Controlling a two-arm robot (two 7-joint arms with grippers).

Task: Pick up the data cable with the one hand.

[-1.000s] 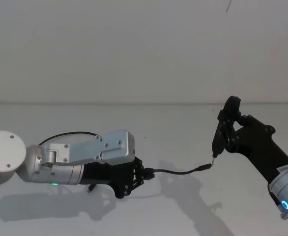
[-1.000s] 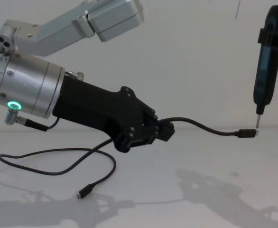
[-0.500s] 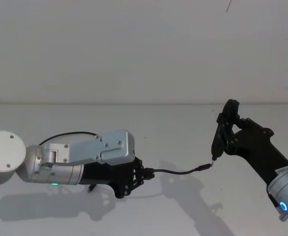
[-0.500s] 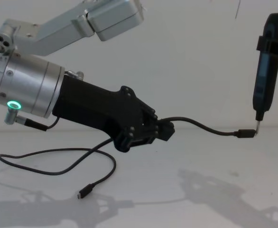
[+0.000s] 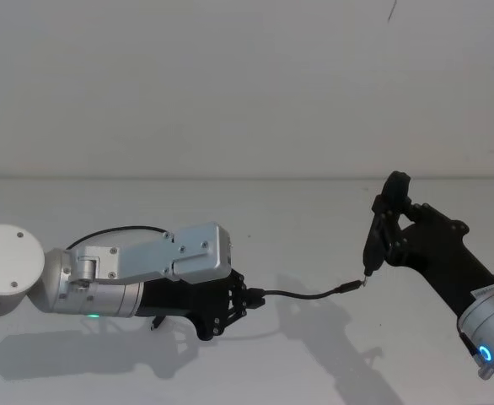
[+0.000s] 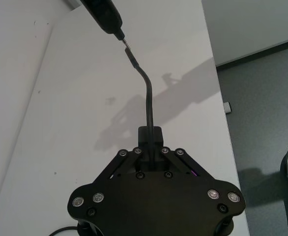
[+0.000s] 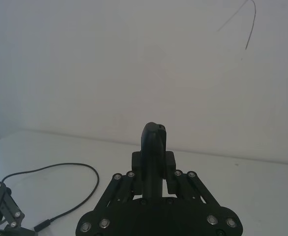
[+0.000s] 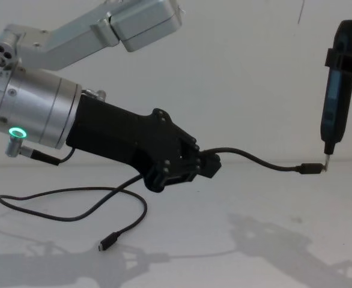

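The data cable is a thin black cord. My left gripper is shut on it near one end, just above the white table. In the chest view the held end arcs right to a small plug. The rest loops on the table behind the left gripper and ends in a second plug. My right gripper is shut on a slim upright black tool, whose pointed tip sits right at the plug. The left wrist view shows the cable running from the left gripper up to that tip.
The white table meets a plain white wall at the back. In the left wrist view the table's edge drops to a grey floor. The right wrist view shows the tool in the gripper and the cable loop lying on the table.
The right gripper's tool has sunk slightly and drifted a little left, its tip staying at the plug. The left gripper and the cable have held still.
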